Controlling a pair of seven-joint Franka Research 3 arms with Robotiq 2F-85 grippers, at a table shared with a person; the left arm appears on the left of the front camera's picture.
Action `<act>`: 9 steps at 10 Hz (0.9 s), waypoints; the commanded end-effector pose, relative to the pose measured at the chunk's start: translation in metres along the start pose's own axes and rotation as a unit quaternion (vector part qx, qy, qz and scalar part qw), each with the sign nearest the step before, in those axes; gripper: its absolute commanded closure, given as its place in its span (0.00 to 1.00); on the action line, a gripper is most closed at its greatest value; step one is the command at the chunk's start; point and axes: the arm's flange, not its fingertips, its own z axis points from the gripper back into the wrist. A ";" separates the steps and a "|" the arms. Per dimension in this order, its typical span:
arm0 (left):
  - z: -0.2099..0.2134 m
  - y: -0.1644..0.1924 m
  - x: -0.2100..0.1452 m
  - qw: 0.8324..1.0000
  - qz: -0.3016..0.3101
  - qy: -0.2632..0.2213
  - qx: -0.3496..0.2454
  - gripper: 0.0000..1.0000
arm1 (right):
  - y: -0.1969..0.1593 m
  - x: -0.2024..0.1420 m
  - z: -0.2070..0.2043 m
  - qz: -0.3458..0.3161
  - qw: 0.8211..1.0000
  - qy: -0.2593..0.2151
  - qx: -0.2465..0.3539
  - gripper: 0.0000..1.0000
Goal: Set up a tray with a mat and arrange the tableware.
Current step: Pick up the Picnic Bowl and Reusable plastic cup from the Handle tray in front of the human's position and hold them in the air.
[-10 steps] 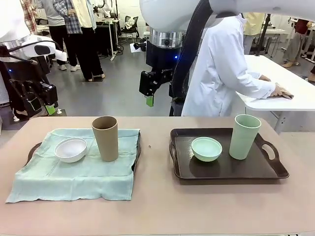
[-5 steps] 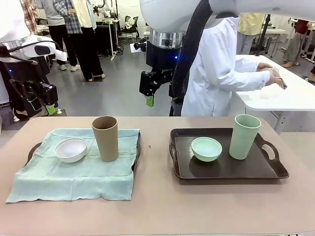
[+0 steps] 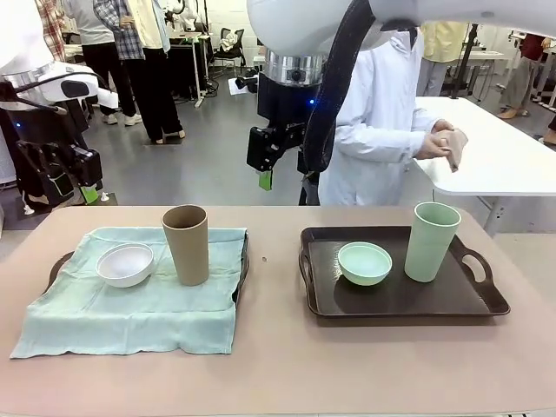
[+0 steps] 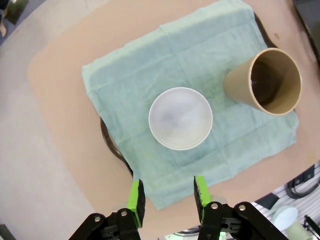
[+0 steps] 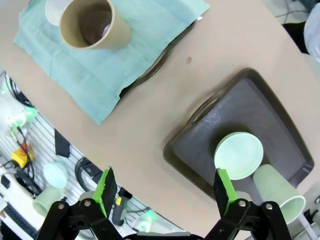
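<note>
On the left, a teal mat (image 3: 130, 295) covers a dark tray (image 3: 59, 265). A white bowl (image 3: 125, 264) and a tan-brown cup (image 3: 186, 244) stand on the mat. To the right, a bare dark tray (image 3: 400, 300) holds a mint bowl (image 3: 365, 262) and a mint cup (image 3: 431, 241). My left gripper (image 4: 168, 195) hangs open high above the white bowl (image 4: 180, 118), with the tan cup (image 4: 267, 81) off to the side. High over the table's middle my right gripper (image 5: 165, 190) is open wide, above the mint bowl (image 5: 238, 155), mint cup (image 5: 277, 192) and bare tray (image 5: 240, 110).
A person in a white coat (image 3: 382, 122) stands behind the table's far edge holding a folded tan cloth (image 3: 453, 146). A white table (image 3: 504, 161) sits behind at the right. Bare tabletop (image 3: 278, 365) runs along the near edge and between the trays.
The person lifted the tan cloth off the white table and drew it in toward the chest. Both arms and all tableware stayed still.
</note>
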 end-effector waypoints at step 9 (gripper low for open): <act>0.015 0.052 -0.042 0.938 0.078 -0.039 -0.337 0.00 | -0.214 -0.255 0.057 -0.200 0.934 -0.178 0.237 0.00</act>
